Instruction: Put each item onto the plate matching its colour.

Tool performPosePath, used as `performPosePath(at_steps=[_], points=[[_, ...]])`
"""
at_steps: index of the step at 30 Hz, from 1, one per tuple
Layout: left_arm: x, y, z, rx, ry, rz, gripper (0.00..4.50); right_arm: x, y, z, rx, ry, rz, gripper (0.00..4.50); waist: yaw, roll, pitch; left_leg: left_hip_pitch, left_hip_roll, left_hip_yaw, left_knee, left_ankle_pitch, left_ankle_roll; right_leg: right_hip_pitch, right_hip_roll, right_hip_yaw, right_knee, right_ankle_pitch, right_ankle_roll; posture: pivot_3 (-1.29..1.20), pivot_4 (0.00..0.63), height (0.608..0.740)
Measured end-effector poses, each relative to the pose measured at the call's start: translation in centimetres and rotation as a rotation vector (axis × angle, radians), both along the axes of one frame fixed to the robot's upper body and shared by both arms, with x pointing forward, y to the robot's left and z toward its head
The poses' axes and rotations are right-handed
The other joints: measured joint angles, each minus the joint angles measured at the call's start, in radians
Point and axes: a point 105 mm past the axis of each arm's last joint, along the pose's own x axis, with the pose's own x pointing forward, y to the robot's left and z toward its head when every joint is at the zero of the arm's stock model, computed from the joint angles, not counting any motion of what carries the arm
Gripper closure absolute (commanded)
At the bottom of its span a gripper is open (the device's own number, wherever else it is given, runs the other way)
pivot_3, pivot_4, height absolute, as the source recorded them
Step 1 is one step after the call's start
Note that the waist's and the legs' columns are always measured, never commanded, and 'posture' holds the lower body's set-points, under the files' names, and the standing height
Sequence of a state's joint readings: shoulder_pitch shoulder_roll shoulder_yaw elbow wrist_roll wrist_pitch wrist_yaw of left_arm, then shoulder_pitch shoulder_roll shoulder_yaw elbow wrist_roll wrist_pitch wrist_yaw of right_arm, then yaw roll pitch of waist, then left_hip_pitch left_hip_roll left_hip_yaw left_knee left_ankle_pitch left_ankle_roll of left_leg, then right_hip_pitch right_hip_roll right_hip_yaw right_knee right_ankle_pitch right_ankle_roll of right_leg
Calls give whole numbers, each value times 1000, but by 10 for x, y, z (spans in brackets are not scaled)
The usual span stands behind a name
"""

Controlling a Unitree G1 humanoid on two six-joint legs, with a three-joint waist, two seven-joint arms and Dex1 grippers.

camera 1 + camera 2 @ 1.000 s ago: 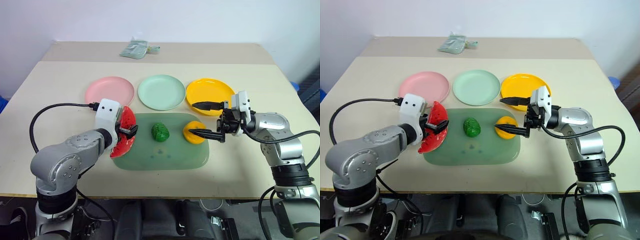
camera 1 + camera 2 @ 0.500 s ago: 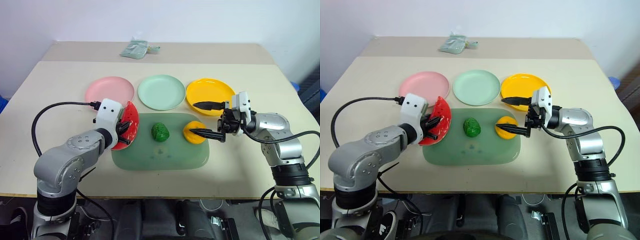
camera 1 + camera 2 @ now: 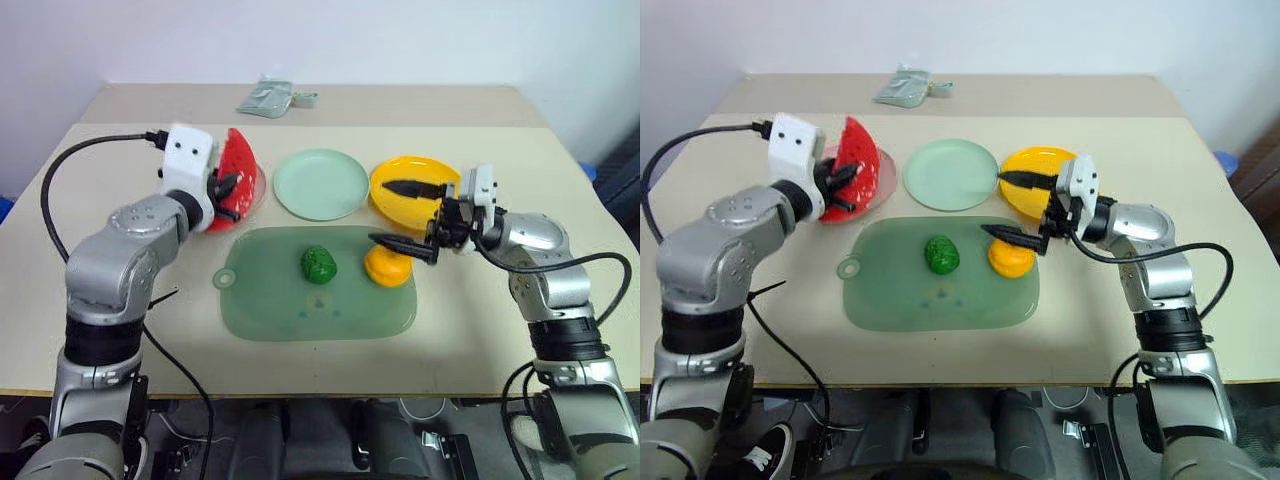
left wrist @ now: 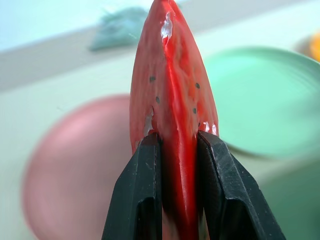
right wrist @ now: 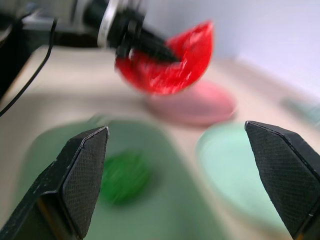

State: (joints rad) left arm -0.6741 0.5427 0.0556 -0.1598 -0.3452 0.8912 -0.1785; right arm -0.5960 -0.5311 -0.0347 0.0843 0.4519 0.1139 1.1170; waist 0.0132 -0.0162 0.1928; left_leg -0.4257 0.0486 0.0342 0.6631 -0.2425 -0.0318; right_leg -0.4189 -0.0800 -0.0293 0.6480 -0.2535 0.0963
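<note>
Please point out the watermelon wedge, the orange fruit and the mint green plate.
watermelon wedge (image 3: pixel 232 176): left eye view, red flesh.
orange fruit (image 3: pixel 385 268): left eye view, top surface.
mint green plate (image 3: pixel 320 184): left eye view, bare centre.

The watermelon wedge is glossy moulded plastic with bright highlights and small dark seed marks. The fingers clamped on it are matt black with a smooth face; the right gripper carries fingers with a fine cross-hatched texture. The pink plate, the mint green plate and the yellow-orange plate are smooth plastic with a soft sheen. The mat is translucent and slightly glossy. The table is matt beige laminate. The green vegetable has a lumpy surface; the orange fruit is smooth.
</note>
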Motion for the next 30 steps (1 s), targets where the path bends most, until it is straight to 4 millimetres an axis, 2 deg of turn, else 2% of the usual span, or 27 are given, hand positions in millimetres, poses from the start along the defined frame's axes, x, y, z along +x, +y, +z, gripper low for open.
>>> performPosePath(at_steps=[2, 6, 10, 13, 16, 18, 19, 21, 25, 28, 30], points=[[15, 5, -4, -10, -19, -2, 3782, 2, 3, 3, 10, -19, -12, 0, 4, 0, 0, -1, 0, 0, 0, 0, 0, 0, 0, -1, -1, 0, 0, 0, 150, 740], [45, -3, -9, -48, -74, -92, 3782, 5, 10, -6, 17, 3, -27, 0, 10, 0, 0, -1, -1, 1, 0, 0, 0, 0, -1, -1, -1, 0, 0, 0, 150, 740], [60, 7, -14, -18, -100, -68, 3782, 5, 8, -10, 15, 14, -43, 0, -2, 0, 0, -1, 0, 1, 0, 0, 0, -1, -1, -1, -1, 0, 0, 0, 150, 740], [67, 15, -21, 22, -97, -39, 2634, 3, 5, -17, 7, 34, -57, 0, -4, 0, 0, -1, 0, 1, -1, 0, 0, -1, 0, -1, 0, 0, 0, 0, 150, 740], [69, 20, -26, 52, -95, -26, 1095, 3, 2, -17, -1, 33, -64, 0, -2, 0, 0, -1, 0, 1, -1, 0, 0, -1, -1, -1, 0, 0, 0, 0, 150, 740], [70, 21, -27, 60, -98, -26, 111, 3, 1, -17, -5, 31, -69, 0, -2, 0, 0, -1, 0, 1, -1, 0, 0, -1, -1, -1, 0, 0, 0, 0, 150, 740], [69, 21, -26, 62, -100, -28, 13, 3, 1, -17, -6, 29, -70, 0, 0, 0, 0, -1, 0, 1, -1, 0, 0, -1, -1, -1, 0, 0, 0, 0, 150, 740], [68, 18, -23, 61, -112, -45, 13, 2, 1, -17, -8, 28, -71, 0, 0, 0, 0, -1, 0, 1, 0, 0, 0, -1, -1, -1, 0, 0, 1, 0, 150, 740], [56, 0, 5, 14, -196, -175, 13, 3, 0, -17, -7, 30, -75, 0, -2, 0, 0, -1, 0, 1, 0, 0, 0, -1, -1, -1, 0, 0, 1, 0, 150, 740], [33, -25, 26, -78, -223, -382, 13, 3, 0, -17, -8, 32, -75, 0, -3, 0, 0, -1, 0, 1, 0, 0, 0, -1, -1, 0, 0, 0, 1, 0, 150, 740], [8, -42, 30, -150, -192, -577, 13, 2, 0, -17, -10, 34, -73, 0, -4, 0, 0, -1, 0, 1, 0, 0, 0, -1, -1, 0, 0, 0, 0, 0, 150, 740]])
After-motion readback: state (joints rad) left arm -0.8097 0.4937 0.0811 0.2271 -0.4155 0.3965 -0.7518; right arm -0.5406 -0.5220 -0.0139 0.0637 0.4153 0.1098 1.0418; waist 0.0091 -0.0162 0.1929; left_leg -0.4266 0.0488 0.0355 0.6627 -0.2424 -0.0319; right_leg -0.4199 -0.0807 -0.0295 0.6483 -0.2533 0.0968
